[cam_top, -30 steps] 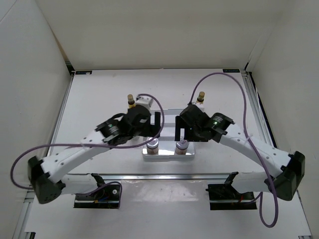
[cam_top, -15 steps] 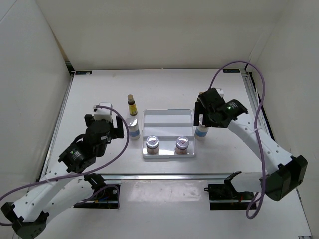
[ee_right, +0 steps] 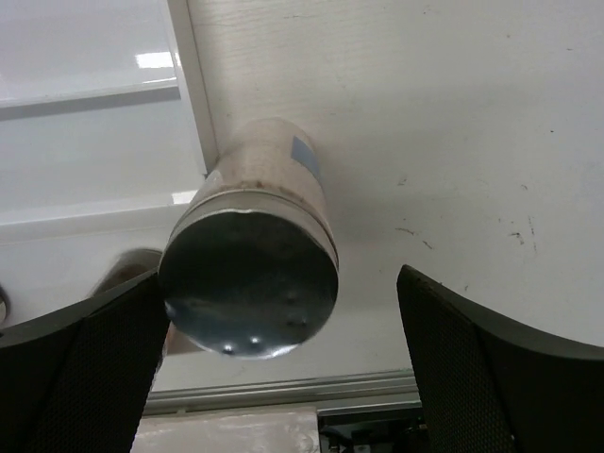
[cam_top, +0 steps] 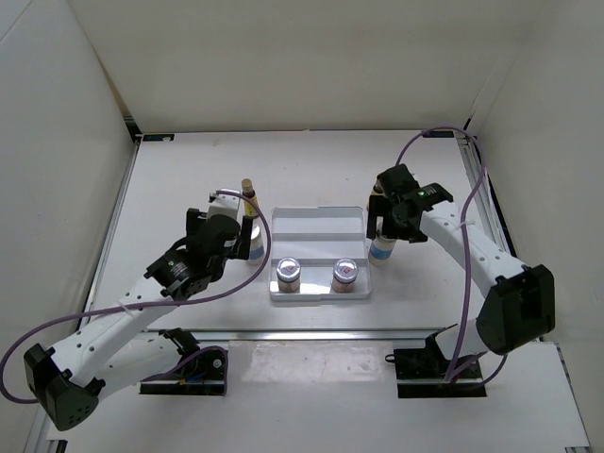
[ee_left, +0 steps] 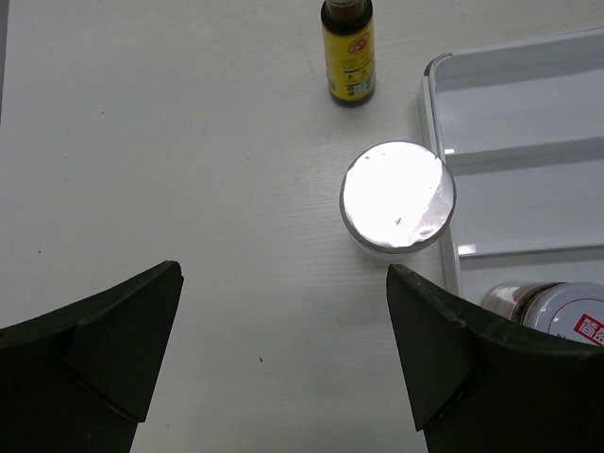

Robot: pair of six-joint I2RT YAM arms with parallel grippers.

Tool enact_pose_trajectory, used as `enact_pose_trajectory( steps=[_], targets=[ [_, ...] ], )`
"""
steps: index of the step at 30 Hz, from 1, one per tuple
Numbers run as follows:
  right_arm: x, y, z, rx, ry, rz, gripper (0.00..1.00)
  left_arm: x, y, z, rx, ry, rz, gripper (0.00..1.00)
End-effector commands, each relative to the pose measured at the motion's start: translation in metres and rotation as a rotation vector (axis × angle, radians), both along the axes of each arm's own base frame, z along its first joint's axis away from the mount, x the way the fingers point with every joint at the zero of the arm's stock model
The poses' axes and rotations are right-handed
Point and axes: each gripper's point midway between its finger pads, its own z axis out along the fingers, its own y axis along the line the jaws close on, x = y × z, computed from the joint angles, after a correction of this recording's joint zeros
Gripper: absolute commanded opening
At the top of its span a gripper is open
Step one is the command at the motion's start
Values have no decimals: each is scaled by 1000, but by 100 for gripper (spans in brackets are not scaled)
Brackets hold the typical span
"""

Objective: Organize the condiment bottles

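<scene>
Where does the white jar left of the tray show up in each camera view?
Top external: left jar beside the tray's left edge.
Left wrist: right of centre, beside the tray rim.
Right wrist: not in it; that is the right jar.
Shared landmark: the tray.

Frame edges crop the dark-brown bottle (ee_left: pixel 347 57) and pinkish-labelled jar (ee_left: pixel 569 314).

A: Pink ones?
B: Left pink jar (cam_top: pixel 288 274) and right pink jar (cam_top: pixel 345 274), upright, side by side in the tray's (cam_top: pixel 318 211) near row.
A: Others?
B: Brown bottle (cam_top: pixel 248 195) and left white jar (ee_left: pixel 397 193) upright just left of the tray; right white jar (cam_top: pixel 380 248) just right.
</scene>
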Motion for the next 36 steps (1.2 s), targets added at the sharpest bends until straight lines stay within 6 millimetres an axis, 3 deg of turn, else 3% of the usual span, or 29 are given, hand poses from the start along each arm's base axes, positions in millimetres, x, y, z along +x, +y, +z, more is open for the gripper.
enact_pose_trajectory(
  steps=[1,3,5,6,9,11,16,19,20,25,36],
  targets=[
    [12,7,-8,23,-5,16,100,2,-1,26,-49,-58,-1,100],
    [14,8,-7,27,-13,16,97,1,0,29,-57,-67,-1,100],
    [12,7,-13,19,5,16,80,2,2,29,-53,-70,7,100],
    [12,7,-13,19,5,16,66,2,2,29,-53,-70,7,100],
    [11,7,5,31,-61,0,46,2,2,29,-53,-70,7,100],
    [12,-1,29,-10,-148,-28,32,2,3,30,-49,-74,16,100],
    [1,25,68,15,-243,21,10,2,5,27,-39,-71,23,100],
    [0,46,72,21,-248,59,4,2,7,27,-42,-75,36,100],
    [-2,54,65,9,-228,82,2,2,7,27,-42,-75,36,100],
    [9,82,57,9,-230,134,2,3,8,26,-32,-72,44,100],
    [36,101,9,-44,-151,155,4,6,6,18,-3,-49,51,100]
  ],
)
